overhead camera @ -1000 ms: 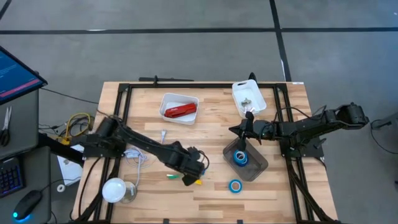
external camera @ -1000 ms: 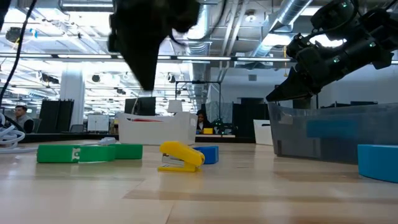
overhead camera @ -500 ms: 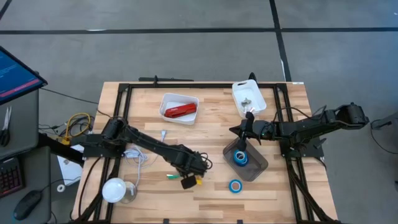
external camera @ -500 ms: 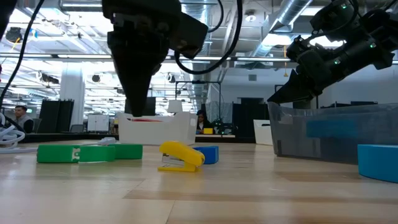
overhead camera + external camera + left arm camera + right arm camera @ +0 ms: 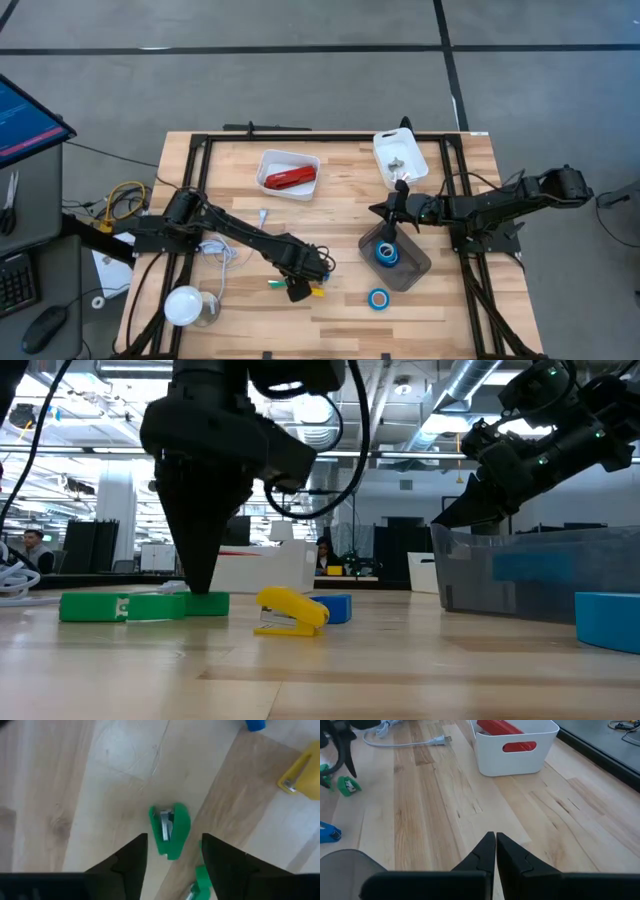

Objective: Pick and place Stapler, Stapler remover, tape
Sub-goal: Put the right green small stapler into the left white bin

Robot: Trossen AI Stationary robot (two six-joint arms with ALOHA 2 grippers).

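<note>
My left gripper points straight down, open, just above the table near its front middle. A small green piece with a metal strip lies flat on the wood below the gap, and a second green piece lies beside it. The red stapler lies in a white bin. Two blue tape rolls sit in a grey bin, and another lies on the table. My right gripper hangs shut above the grey bin's far edge. Which piece is the stapler remover I cannot tell.
A small yellow piece and a small blue piece lie to the right of the green ones. A second white bin stands at the far right. A white cable and a white round thing lie at the near left.
My left gripper has come down from well above the table to just over the green pieces, shifting slightly toward the table's left edge and rolling a little about its own axis. Nothing on the table has moved.
</note>
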